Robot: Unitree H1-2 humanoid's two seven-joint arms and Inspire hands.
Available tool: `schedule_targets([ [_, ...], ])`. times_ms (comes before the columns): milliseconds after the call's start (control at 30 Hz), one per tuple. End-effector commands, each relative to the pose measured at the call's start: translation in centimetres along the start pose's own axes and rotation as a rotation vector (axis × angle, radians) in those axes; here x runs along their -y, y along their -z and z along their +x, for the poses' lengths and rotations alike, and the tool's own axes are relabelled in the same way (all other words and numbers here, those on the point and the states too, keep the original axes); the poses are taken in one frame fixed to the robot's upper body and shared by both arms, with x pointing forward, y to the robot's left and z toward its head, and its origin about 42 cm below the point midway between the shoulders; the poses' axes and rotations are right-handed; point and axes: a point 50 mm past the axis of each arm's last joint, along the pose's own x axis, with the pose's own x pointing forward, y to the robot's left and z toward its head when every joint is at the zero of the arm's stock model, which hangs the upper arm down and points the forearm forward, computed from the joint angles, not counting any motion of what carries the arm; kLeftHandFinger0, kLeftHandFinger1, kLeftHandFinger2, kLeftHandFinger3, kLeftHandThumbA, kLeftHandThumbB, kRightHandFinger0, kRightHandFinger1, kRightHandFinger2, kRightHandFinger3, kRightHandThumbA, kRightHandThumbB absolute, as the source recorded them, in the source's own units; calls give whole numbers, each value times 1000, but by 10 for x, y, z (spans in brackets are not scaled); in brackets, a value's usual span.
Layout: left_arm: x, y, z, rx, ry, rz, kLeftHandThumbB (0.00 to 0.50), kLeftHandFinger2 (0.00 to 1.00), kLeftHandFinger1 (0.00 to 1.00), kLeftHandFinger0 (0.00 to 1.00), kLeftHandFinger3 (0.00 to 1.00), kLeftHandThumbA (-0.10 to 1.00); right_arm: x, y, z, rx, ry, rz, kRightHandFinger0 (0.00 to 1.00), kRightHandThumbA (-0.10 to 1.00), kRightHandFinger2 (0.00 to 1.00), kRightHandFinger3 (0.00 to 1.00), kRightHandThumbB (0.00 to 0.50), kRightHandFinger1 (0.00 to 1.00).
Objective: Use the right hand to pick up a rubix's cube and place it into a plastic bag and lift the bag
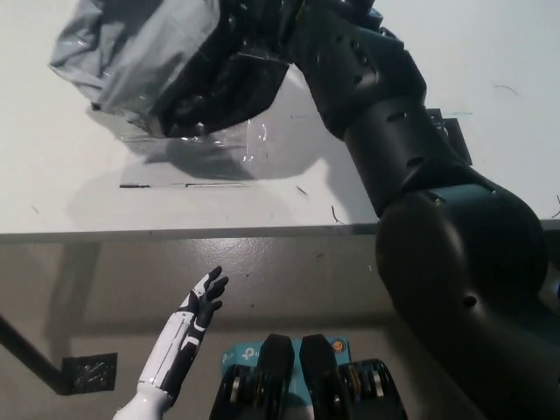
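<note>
- White left hand (203, 302) rests low at the near left, below the tabletop's near edge, fingers spread apart and holding nothing.
- Black right arm (411, 175) rises from the near right and crosses over the tabletop (79, 201) toward its far edge, filling much of the right side of the view.
- Right hand (254, 22) sits at the very top of the view, closed on the gathered upper part of the plastic bag (149, 57); its fingers are partly hidden among the folds.
- One plastic bag is in view: grey on its left side, black and glossy on its right and underside, crumpled, with a thin clear film lying flat on the tabletop beneath it.
- It hangs clear of the tabletop over the far left part, and a dark shadow (201, 157) lies on the white surface under it.
- No cube can be seen; the bag's mouth is bunched and turned away, so what it holds cannot be told.
- One dark square patch (451, 140) lies on the tabletop toward the right edge, mostly covered by the right arm.
- One similar dark patch (87, 372) lies on the floor at the near left, beside the left forearm.
</note>
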Motion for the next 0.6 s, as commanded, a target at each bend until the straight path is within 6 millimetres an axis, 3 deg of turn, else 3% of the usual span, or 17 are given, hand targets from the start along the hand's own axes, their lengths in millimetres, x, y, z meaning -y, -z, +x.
schedule_targets([
  [0, 2, -2, -1, 40, -3, -5, 42, 1000, 1000, 1000, 1000, 1000, -49, -66, -20, 111, -98, 67, 0, -100, 775, 1000, 109, 175],
  [100, 2, 0, -3, 40, -3, -4, 45, 1000, 1000, 1000, 1000, 1000, -52, -74, -23, 127, -112, 125, 0, -100, 742, 1000, 112, 146],
  [167, 3, 0, -4, 37, -4, -13, 49, 1000, 1000, 1000, 1000, 1000, -55, -91, -28, 145, -142, 190, 0, -100, 679, 1000, 86, 90],
  [333, 3, 1, -4, 39, -6, -10, 49, 1000, 1000, 1000, 1000, 1000, -67, -145, -51, 237, -249, 293, 0, -100, 718, 1000, 75, 100],
  [400, 3, 0, -4, 38, -8, -8, 52, 1000, 1000, 1000, 1000, 1000, -74, -165, -63, 264, -296, 333, 0, -100, 758, 1000, 73, 125],
  [433, 2, 0, -3, 40, -7, -8, 59, 1000, 1000, 1000, 1000, 1000, -84, -192, -83, 308, -353, 349, 0, -100, 773, 1000, 92, 158],
  [467, 1, 0, -2, 42, -5, -7, 65, 1000, 1000, 1000, 1000, 1000, -89, -205, -94, 332, -381, 359, 0, -100, 774, 1000, 86, 167],
  [567, 0, -1, 1, 47, -3, 1, 60, 1000, 1000, 1000, 1000, 1000, -99, -233, -119, 400, -427, 372, 0, -100, 785, 1000, 88, 193],
])
